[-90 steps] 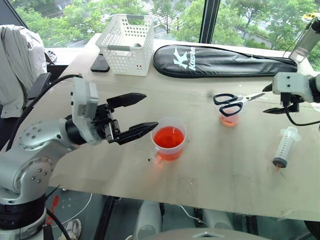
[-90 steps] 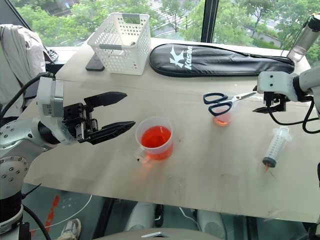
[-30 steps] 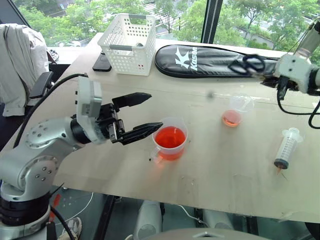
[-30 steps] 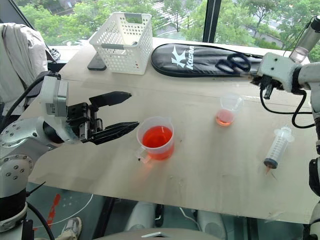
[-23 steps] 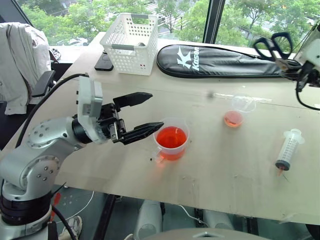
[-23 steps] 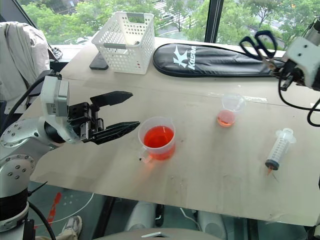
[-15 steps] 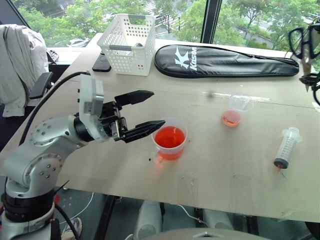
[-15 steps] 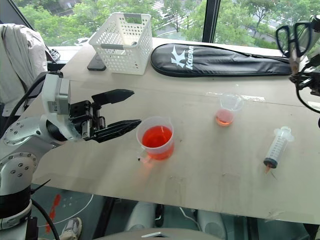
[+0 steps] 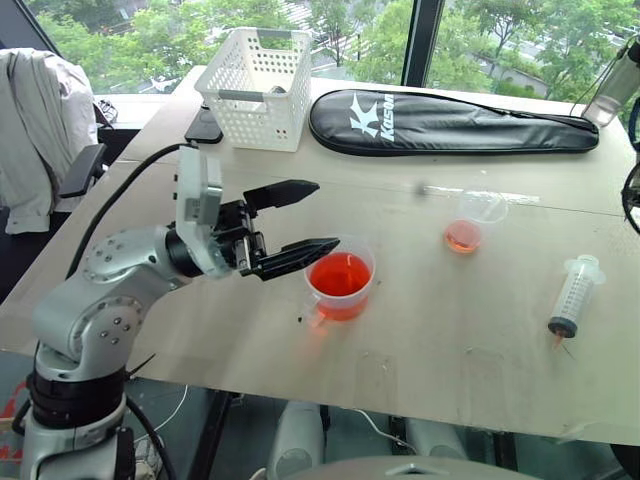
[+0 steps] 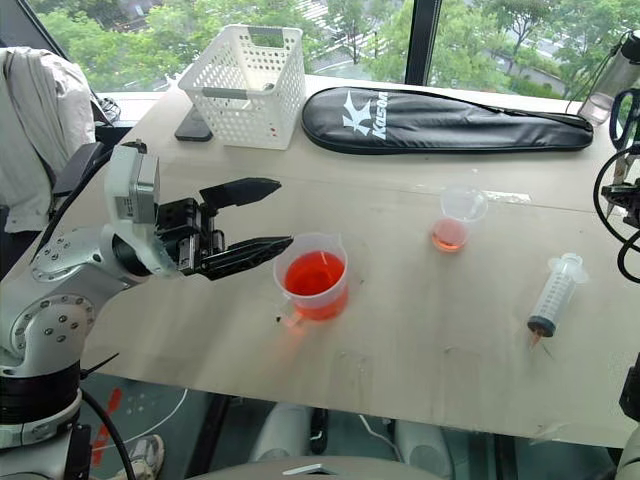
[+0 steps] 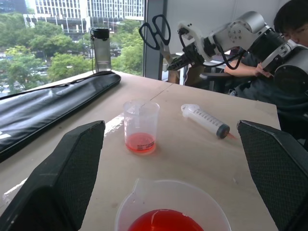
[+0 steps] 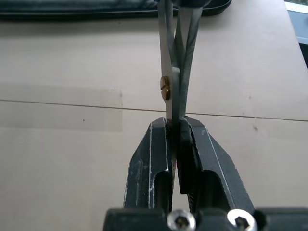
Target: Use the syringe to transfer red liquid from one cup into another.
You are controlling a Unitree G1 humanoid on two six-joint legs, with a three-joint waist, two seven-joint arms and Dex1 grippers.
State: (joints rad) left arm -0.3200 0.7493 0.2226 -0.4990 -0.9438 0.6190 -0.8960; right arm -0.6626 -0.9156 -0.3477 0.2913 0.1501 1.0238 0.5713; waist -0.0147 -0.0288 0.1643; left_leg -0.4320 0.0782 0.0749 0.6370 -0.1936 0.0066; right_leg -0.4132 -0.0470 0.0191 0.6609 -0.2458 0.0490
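A white basket (image 9: 254, 88) with little holes sits at the far side of the wooden table (image 9: 440, 330). A dark phone (image 9: 205, 124) lies just beside it. A long black bag (image 9: 450, 122) lies near the window. Black-handled scissors (image 11: 159, 34) are up in the air. A grey jacket (image 9: 35, 130) hangs off to the side.

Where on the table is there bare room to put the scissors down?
Bare wood lies between the small cup and the black case, and along the near edge between the big cup and the syringe. The far left corner, around the basket, is crowded.
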